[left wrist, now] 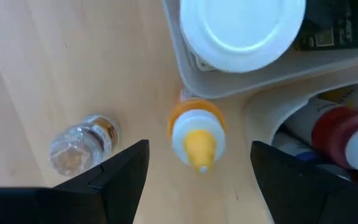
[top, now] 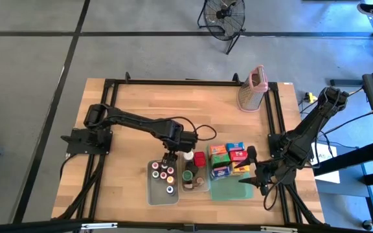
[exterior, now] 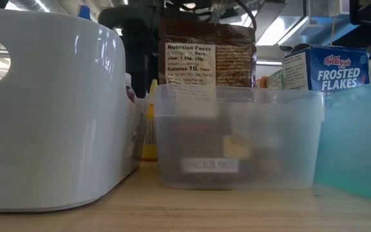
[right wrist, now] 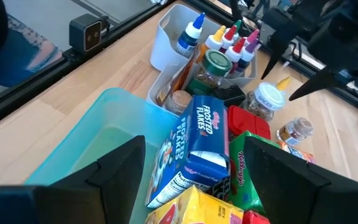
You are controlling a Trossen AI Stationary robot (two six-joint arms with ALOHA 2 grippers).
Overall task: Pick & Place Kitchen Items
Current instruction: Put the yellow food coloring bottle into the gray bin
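Note:
A small bottle with a yellow nozzle cap and an orange collar (left wrist: 196, 134) stands on the wood just outside the white tub (top: 161, 183). My left gripper (left wrist: 197, 149) points down over it, open, a finger on either side and clear of it. A small clear jar (left wrist: 82, 143) sits on the table beside it. The white tub holds several small bottles (right wrist: 232, 38). The clear tub (top: 196, 180) holds jars, one with a white lid (left wrist: 241, 28). My right gripper (right wrist: 194, 146) waits open above the green tray (right wrist: 114, 134), which holds cartons, among them a blue cereal carton (right wrist: 201, 134).
A metal grater with a pink top (top: 253, 88) stands at the table's far right. Black frame rails (top: 274, 123) run along the table's edges. In the low view the white tub (exterior: 50, 109) and the clear tub (exterior: 237, 138) stand close in front. Bare wood lies at the far left.

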